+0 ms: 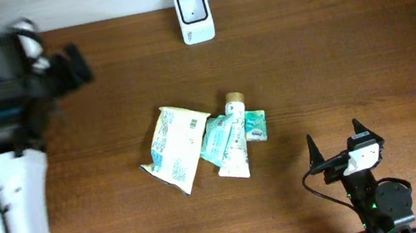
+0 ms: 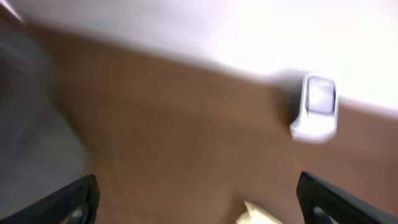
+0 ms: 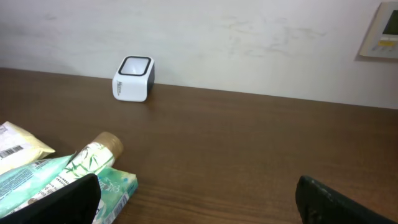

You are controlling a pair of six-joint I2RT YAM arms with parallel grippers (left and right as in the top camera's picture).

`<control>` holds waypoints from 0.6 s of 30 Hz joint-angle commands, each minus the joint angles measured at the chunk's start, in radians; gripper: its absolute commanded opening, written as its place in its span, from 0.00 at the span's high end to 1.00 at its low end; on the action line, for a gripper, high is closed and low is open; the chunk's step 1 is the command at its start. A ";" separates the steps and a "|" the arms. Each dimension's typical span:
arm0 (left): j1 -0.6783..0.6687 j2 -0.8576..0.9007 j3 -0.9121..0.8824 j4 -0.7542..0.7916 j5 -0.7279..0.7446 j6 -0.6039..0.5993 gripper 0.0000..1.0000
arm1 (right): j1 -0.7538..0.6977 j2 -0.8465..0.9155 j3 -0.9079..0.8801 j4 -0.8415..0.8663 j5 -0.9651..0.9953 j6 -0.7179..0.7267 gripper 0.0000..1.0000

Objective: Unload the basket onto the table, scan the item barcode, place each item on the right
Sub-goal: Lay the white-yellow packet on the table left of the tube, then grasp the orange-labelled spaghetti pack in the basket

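Support surface: a brown wooden table [image 1: 349,52]. A white scanner [image 1: 195,16] stands near the far edge. A cluster lies near the centre. It consists of a yellow packet [image 1: 173,149], a teal packet [image 1: 213,141] touching it, a tube [image 1: 235,144] overlapping the teal packet, and a small teal pack [image 1: 255,124] against the tube's other side.

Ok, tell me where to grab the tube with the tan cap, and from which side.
Take the tube across its narrow neck just below the cap, coming straight down from above. It lies flat across the teal packets, cap toward the scanner; the tail end is wide and flat.
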 commanded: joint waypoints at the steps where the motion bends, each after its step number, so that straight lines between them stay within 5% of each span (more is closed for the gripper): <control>1: 0.150 -0.015 0.166 0.001 -0.076 0.083 0.01 | 0.008 -0.007 -0.007 0.002 -0.010 0.007 0.02; 7: 0.343 0.009 0.149 0.026 -0.269 0.109 0.02 | 0.008 -0.007 -0.007 0.002 -0.009 0.007 0.02; 12: 0.435 0.114 0.019 0.094 -0.293 0.121 0.02 | 0.008 -0.007 -0.007 0.002 -0.010 0.007 0.02; 18: 0.519 0.300 -0.037 0.137 -0.323 0.323 0.00 | 0.008 -0.007 -0.007 0.002 -0.009 0.007 0.02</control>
